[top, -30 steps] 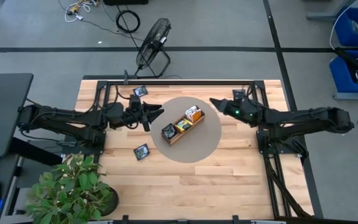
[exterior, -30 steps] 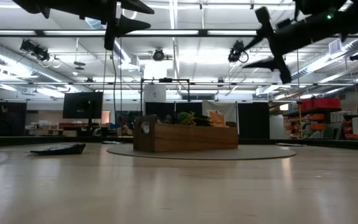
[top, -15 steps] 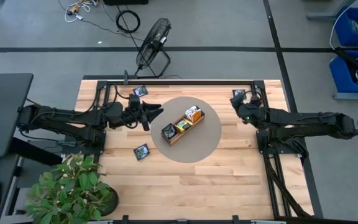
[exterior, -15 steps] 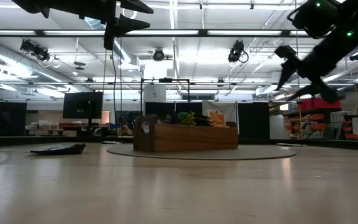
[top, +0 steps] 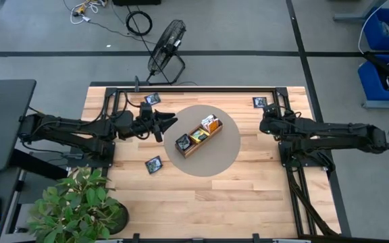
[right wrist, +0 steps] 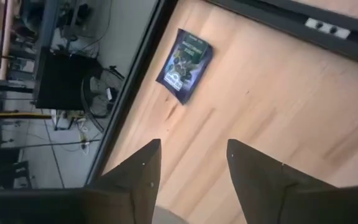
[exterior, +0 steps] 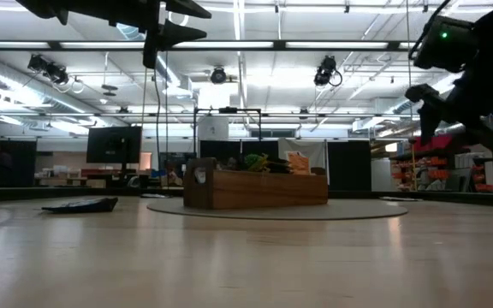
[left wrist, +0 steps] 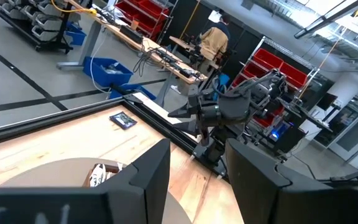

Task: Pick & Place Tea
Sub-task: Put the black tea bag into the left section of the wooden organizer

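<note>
- High view: I see the wooden tray (top: 199, 135) lying on the round mat (top: 225, 154) at mid-frame, its long axis running lower left to upper right, with tea packets (top: 210, 123) already in its compartments. Three navy packets are still out on the bench (top: 201, 196): one (top: 152, 98) at upper left, one (top: 154, 164) left of the mat, one (top: 259, 102) at upper right. My judgement: partly done, three to go. My left pincer (top: 169, 122) hangs just left of the mat; my right pincer (top: 265, 122) is just below the upper-right packet.
- Low view: The tray (exterior: 255, 188) sits broadside at centre, packet tops showing above its rim. A dark packet (exterior: 82, 204) lies flat at left. The left pincer (exterior: 181, 22) is high at upper left, the right arm (exterior: 469, 60) at upper right.
- Left wrist view: My left pincer (left wrist: 196, 163) is parted and carries nothing; a navy packet (left wrist: 123, 119) lies flat beyond.
- Right wrist view: My right pincer (right wrist: 193, 163) stands apart, empty, aimed at the navy packet (right wrist: 184, 65), which lies flat and parallel to the bench edge, long axis tilted toward upper right of frame.
</note>
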You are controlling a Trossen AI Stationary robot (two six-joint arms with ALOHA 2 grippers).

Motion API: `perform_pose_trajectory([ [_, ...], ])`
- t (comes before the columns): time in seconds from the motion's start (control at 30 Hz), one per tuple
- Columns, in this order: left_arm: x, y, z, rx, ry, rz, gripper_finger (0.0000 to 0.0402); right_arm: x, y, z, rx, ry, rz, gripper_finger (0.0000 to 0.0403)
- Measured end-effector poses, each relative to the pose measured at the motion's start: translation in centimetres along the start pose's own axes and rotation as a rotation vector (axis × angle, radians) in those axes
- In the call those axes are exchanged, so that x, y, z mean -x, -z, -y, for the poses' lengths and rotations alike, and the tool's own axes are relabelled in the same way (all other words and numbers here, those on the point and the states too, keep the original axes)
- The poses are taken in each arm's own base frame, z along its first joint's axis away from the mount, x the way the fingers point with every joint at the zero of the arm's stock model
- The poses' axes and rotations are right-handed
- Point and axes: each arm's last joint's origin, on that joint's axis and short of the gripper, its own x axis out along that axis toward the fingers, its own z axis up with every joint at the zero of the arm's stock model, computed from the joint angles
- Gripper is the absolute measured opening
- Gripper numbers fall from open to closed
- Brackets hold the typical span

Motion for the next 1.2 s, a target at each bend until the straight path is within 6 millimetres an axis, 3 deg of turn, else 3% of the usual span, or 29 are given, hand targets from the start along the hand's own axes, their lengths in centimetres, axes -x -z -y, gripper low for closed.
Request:
perform_pose_trajectory([
  [0.43, 0.0, 0.0, 0.0, 0.001, 0.003, 0.005, 0.0160, -4.4, 0.3, 3.0, -0.177, -0.054, -0.021, 0.0182],
  [0.73, 0.0, 0.0, 0.0, 0.001, 0.003, 0.005, 0.0160, -5.3, -1.1, 2.7, -0.187, -0.038, 0.102, 0.0182],
  [1.2, 0.0, -0.1, 0.0, -0.033, 0.003, 0.006, 0.0160, -7.6, -2.9, 2.3, -0.265, -0.082, 0.048, 0.0182],
])
